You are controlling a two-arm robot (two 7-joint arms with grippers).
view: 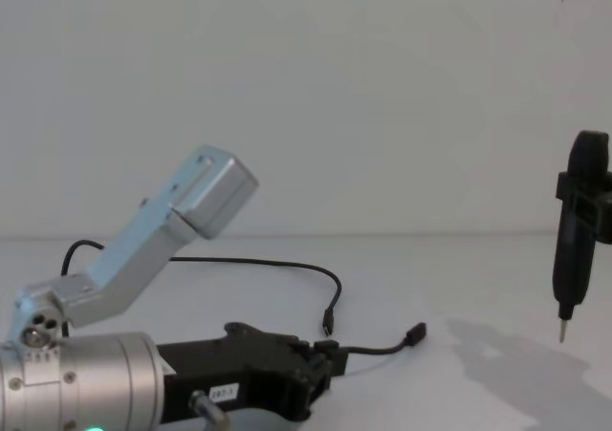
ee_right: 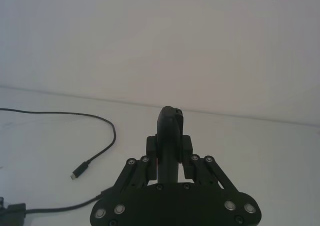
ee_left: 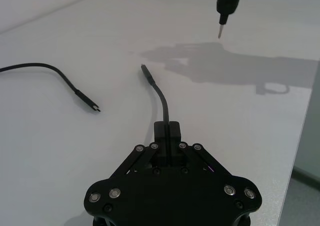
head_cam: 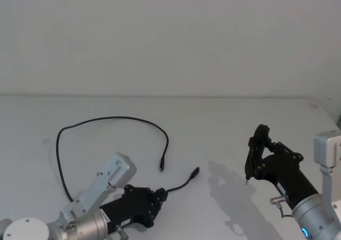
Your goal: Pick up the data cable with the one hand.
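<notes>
One wall (head_cam: 170, 38): bare white, rising behind the desk's far edge; no more of the room could be made out.
Desk (head_cam: 213, 123): plain white and smooth-looking, with a soft shadow (head_cam: 229, 184) cast under the right gripper.
Left gripper (ee_left: 167, 128): low by the desk's near edge, left of middle; fingers pressed together, pinching the cable a short way behind one plug.
Right gripper (head_cam: 246, 180): upright over the desk's near right part, tip clear of the surface and well apart from the cable; fingers part shut on a black pen-like tool with a thin metal tip.
Cable (head_cam: 106, 118): a wide loop over the desk's left half, one run passing under the left arm toward the pinch.
Short-end plug (head_cam: 196, 171): just beyond the left fingers, toward the middle, on a stub that curved upward; whether it touched the desk could not be told.
Long-end plug (head_cam: 161, 166): flat on the desk near the middle, close to the other plug but apart.
Risk, slip: the cord was thin and the pinch narrow, so a quick lift would likely drag it out through the fingers.
Risk, snag: the run under the left arm could catch there as the arm rose.
Risk, swing: a smooth desk would hold the loop little, so the free end might trail and whip.
</notes>
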